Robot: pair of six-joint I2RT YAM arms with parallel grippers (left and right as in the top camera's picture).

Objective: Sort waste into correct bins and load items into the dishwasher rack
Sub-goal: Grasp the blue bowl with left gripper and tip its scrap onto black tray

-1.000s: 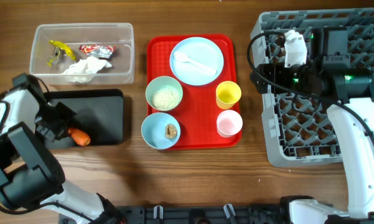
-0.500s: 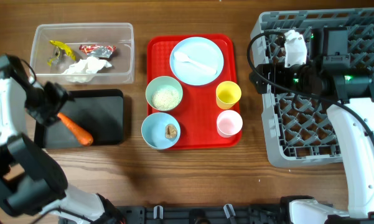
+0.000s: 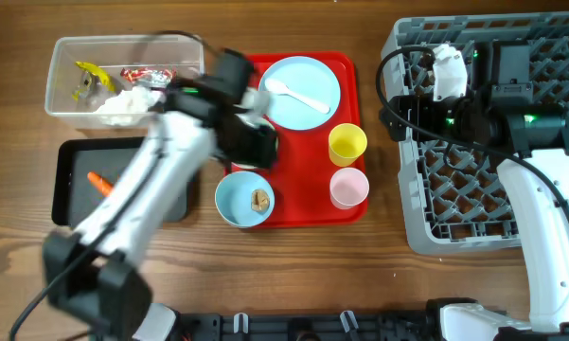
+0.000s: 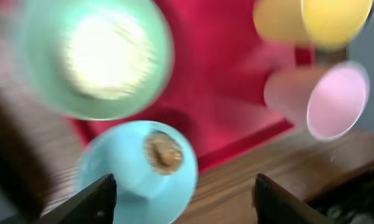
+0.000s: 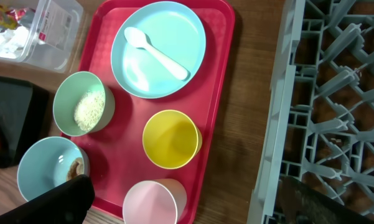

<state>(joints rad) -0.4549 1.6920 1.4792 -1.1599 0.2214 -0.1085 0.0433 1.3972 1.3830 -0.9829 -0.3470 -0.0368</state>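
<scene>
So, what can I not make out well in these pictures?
Rice bowl: hidden under the left arm, overhead view.
Brown lump in the blue bowl: smeared by motion blur, left wrist view.
Rack: cut off by the right edge, overhead view.
Wrapper: print too small to read, overhead view.

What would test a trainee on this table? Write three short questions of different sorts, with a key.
1. True or false: the orange carrot lies in the black tray.
2. What rests on the plate? A fork, B white spoon, C knife.
3. Fill in: the brown lump sits in a pale blue ____.
Key: 1 true; 2 B; 3 bowl.
</scene>
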